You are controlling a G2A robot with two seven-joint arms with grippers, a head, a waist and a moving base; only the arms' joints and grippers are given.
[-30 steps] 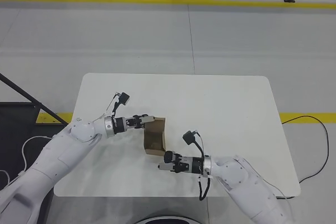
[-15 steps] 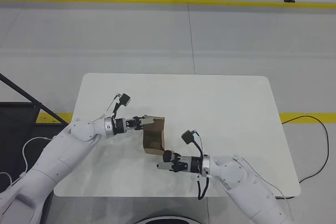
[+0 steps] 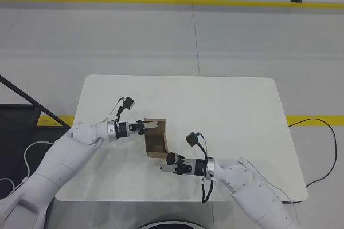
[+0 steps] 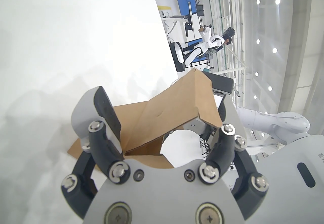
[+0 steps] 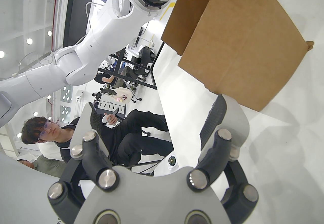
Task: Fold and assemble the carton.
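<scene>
The carton is brown cardboard, matt and plain, with rough cut edges. The worktop is white, smooth and a little shiny. The fingers have black ribbed pads, on dull grey metal with shiny screws.

White arms; right claw black-linked, grey-plated, silver-screwed.

Left end effector and carton slightly farther left.

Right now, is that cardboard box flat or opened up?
Opened up but unfinished: the box stands on the table as a hollow sleeve, its inside visible from above, one end flap sticking out unfolded.
</scene>
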